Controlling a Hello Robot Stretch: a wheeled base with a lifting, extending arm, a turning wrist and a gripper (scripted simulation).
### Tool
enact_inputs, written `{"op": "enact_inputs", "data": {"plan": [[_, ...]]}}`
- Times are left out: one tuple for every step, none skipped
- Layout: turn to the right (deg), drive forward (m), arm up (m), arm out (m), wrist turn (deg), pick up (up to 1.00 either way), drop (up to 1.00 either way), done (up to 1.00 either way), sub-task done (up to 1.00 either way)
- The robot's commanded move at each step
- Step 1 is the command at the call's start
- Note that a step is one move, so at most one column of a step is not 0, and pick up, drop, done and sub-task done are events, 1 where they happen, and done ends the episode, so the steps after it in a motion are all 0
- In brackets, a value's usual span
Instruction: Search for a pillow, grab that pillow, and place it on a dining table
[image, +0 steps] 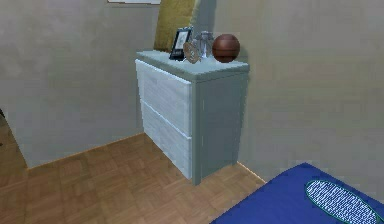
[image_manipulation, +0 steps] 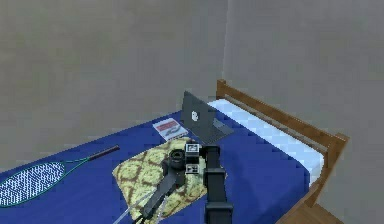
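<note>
Patterned yellow pillow (image_manipulation: 135, 170) lies on the blue bed (image_manipulation: 262, 160). The end effector (image_manipulation: 145, 207) appears against the pillow's middle; whether it holds anything cannot be told. Laptop (image_manipulation: 200, 118) stands at the pillow's 1 o'clock.

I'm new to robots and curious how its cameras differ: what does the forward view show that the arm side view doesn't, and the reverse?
Forward view: a white chest of drawers on a wooden floor, with a basketball and a dark picture frame on top.
Arm side view: the robot's arm and claw, seen against a yellow patterned pillow, plus an open laptop and the bed's wooden frame.
Both: the blue bed with a racket lying on it.
</note>
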Motion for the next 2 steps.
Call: {"op": "enact_inputs", "data": {"plan": [[0.0, 0.00, 0.00, 0.00, 45.0, 0.00, 0.00, 0.00, 0.00], [0.0, 0.00, 0.00, 0.00, 27.0, 0.00, 0.00, 0.00, 0.00]]}}
